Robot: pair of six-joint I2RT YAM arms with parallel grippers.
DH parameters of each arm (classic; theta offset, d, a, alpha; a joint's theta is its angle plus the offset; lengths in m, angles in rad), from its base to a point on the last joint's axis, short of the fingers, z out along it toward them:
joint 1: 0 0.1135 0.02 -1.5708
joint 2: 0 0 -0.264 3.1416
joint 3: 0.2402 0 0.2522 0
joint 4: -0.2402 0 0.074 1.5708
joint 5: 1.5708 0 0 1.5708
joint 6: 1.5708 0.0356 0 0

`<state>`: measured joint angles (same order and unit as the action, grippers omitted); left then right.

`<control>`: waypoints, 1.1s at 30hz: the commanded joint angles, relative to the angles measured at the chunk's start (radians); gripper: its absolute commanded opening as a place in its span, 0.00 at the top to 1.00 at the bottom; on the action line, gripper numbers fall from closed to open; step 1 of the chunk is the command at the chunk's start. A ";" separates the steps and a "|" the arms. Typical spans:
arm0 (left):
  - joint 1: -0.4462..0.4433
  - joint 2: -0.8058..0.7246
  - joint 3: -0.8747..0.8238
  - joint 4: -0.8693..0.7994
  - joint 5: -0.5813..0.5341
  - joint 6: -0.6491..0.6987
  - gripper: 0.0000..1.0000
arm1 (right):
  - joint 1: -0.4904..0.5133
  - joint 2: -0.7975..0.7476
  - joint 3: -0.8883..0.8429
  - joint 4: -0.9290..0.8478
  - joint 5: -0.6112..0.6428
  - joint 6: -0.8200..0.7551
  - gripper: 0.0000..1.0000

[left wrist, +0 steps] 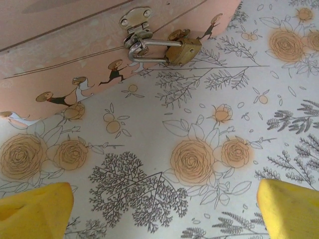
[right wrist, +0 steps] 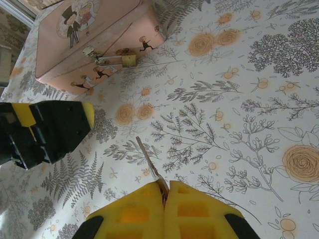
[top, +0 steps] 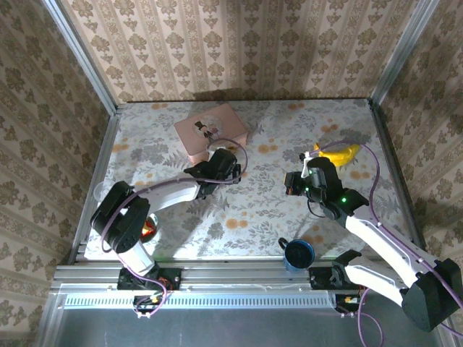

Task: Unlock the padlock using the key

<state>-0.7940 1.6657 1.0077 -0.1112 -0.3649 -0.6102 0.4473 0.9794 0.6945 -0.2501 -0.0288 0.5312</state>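
Yellow-padded, the right claw is pinching the key tight, blade aiming toward the pink box. The left claw is gaping wide and empty, facing the padlock, which is hanging closed on the box's hasp. So the key is in hand, I'd say, while inserting and turning are both waiting.

Looks pretty standard: white shells with black joints on left arm and right arm, purple cables looped alongside, green light lit mid-right. Sporting chunky yellow pads on black jaws.
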 commanded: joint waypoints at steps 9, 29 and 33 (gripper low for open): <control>-0.017 0.069 0.042 0.001 -0.074 -0.041 0.04 | -0.009 0.039 0.000 0.034 0.026 0.009 1.00; 0.087 0.376 0.364 -0.060 -0.079 -0.228 0.10 | -0.010 0.102 0.037 0.067 0.003 -0.011 1.00; 0.091 0.410 0.418 -0.077 -0.118 -0.239 0.09 | -0.012 0.112 0.039 0.079 -0.016 -0.012 1.00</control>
<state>-0.6975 2.0586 1.3823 -0.1539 -0.4583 -0.8009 0.4419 1.0775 0.7013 -0.1986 -0.0330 0.5274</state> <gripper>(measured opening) 0.911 0.042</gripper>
